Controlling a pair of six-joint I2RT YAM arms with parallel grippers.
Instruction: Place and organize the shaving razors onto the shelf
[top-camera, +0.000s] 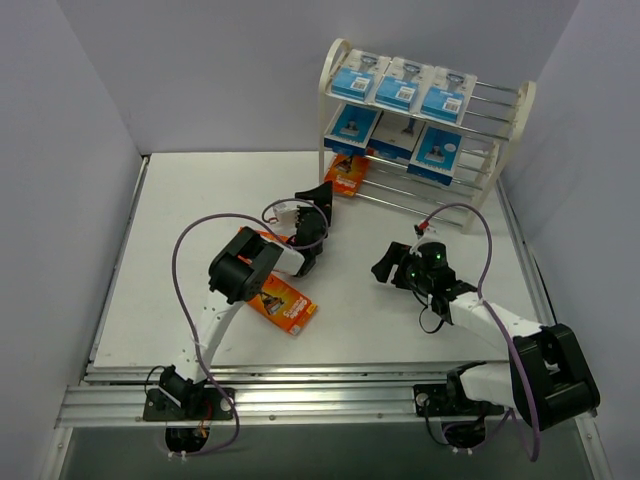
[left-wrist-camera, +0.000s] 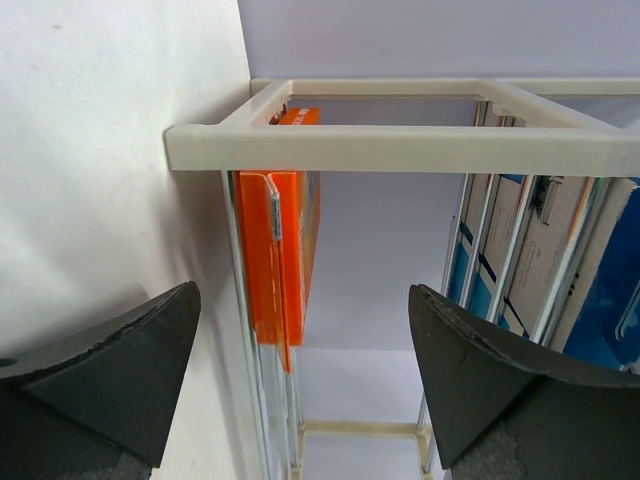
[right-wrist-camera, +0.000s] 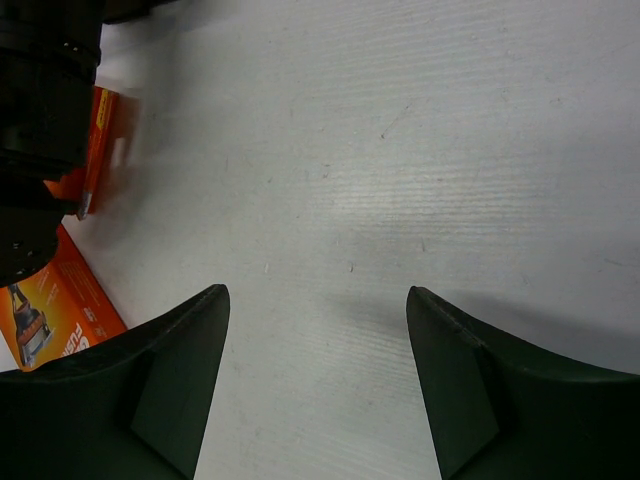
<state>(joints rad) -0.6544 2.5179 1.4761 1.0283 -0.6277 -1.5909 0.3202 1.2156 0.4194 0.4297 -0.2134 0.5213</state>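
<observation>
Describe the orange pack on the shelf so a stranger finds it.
Find the cream shelf at the far right. At the left end of its lowest tier sits the orange pack. It is the shelf's only orange one; the other packs are blue.

Shelf: I see a cream-white three-tier wire shelf (top-camera: 522, 105) standing upright at the far right of the table (top-camera: 360, 320).
Top tier: three blue-and-white packs (top-camera: 402, 88) side by side.
Middle tier: three more blue packs (top-camera: 397, 135) in a row.
Bottom tier: one orange box (top-camera: 347, 175) at the left end.
Loose: a second orange box (top-camera: 288, 308) lies flat, front-left. I make out a third orange pack (top-camera: 262, 238), partly hidden.
</observation>
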